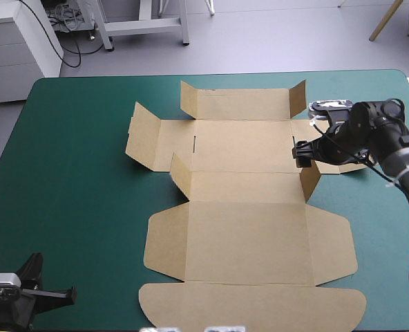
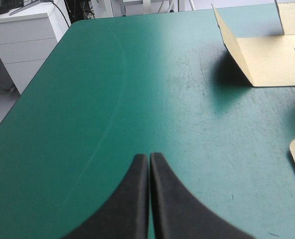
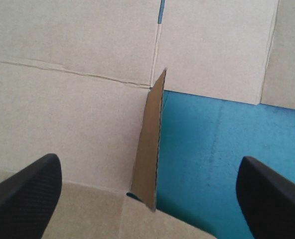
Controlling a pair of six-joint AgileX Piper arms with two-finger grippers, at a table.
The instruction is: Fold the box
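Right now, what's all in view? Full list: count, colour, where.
box: 1, brown, mid-table, a cut sheet lying mostly flat, with parts of its far half raised
table: 1, teal-green cover, under everything
left gripper: 1, black, shut, over bare cover at the table's near-left corner, apart from the box
right gripper: 1, black, open, over the box's far-right part, with a raised flap showing between its fingers
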